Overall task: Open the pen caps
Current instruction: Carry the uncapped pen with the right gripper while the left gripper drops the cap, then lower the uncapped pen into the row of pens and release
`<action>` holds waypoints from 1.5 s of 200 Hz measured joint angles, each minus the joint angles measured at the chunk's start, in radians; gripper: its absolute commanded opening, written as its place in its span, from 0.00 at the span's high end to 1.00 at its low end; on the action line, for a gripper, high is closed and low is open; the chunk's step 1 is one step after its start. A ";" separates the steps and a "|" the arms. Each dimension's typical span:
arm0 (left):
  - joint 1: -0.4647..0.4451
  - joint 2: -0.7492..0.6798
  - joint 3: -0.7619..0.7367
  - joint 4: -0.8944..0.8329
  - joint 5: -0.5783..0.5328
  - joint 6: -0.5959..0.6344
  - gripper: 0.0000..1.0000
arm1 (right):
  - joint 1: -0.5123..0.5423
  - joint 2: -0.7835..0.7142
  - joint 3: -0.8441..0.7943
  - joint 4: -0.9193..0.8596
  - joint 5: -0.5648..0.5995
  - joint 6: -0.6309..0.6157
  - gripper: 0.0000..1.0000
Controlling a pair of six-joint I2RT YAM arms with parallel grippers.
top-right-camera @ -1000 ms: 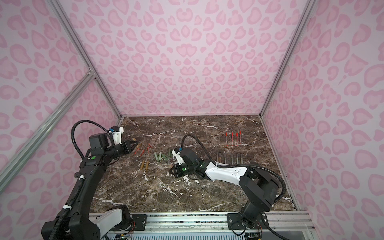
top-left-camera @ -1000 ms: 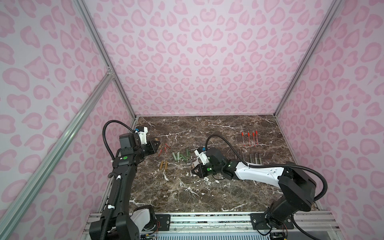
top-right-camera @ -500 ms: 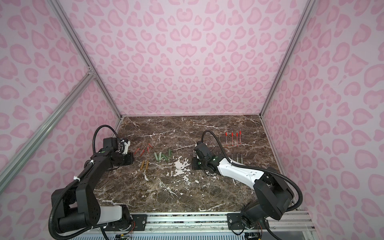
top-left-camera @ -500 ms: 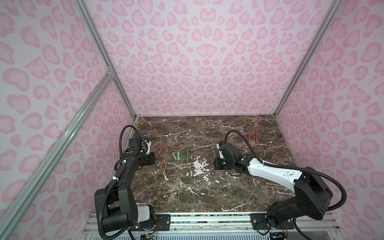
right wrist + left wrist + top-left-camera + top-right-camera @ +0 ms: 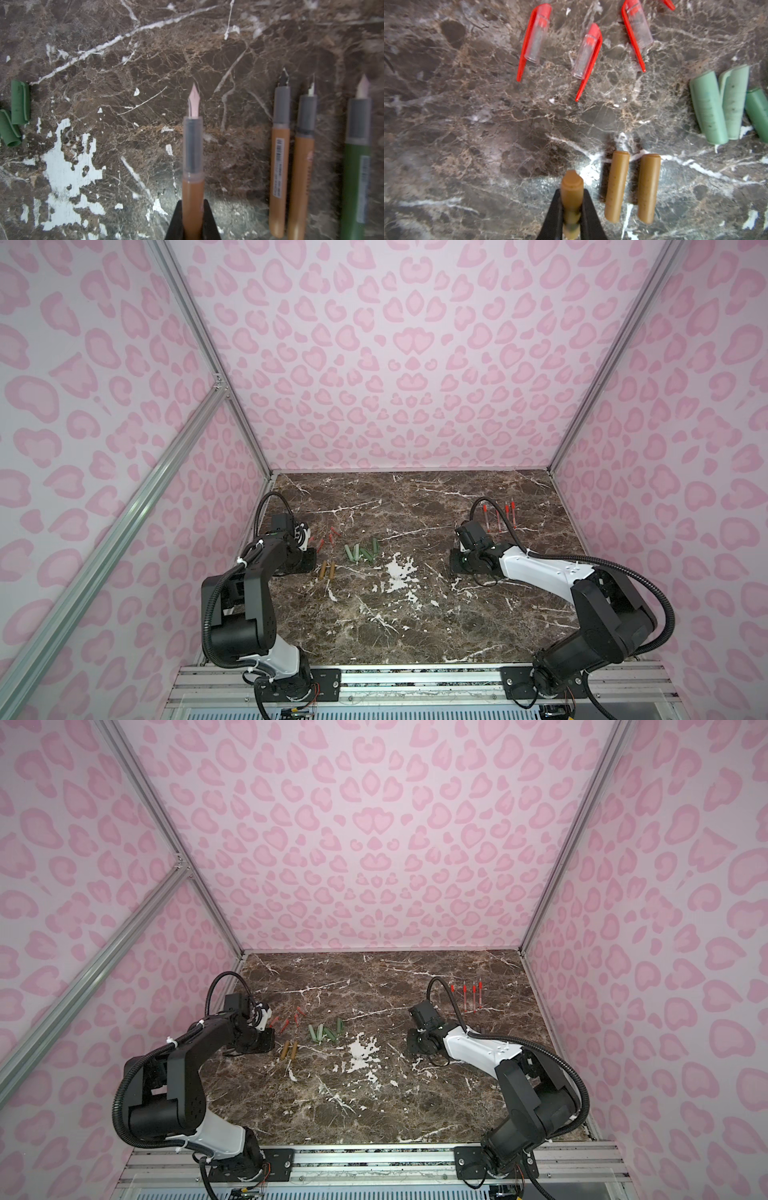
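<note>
In both top views my left claw (image 5: 309, 566) sits low by the tan caps; my right claw (image 5: 455, 566) is well apart, near the red pens (image 5: 498, 517). Left wrist view: my left claw pinches a tan cap (image 5: 572, 187), with two more caps (image 5: 616, 187) just beside. Right wrist view: my right claw pinches an uncapped brown pen (image 5: 192, 155).

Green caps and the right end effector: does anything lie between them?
No. Between green caps and right end effector, both top views show only white-patched marble.
</note>
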 measured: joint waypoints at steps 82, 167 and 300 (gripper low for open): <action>-0.027 0.009 -0.001 -0.010 -0.019 0.000 0.78 | -0.082 0.083 -0.012 0.042 -0.008 -0.030 1.00; -0.027 -0.246 -0.086 0.011 -0.021 -0.011 0.49 | -0.098 0.147 0.015 0.156 0.013 -0.041 0.89; -0.015 -0.466 -0.085 0.063 0.038 -0.052 0.01 | -0.037 0.116 0.026 0.021 0.103 -0.021 0.74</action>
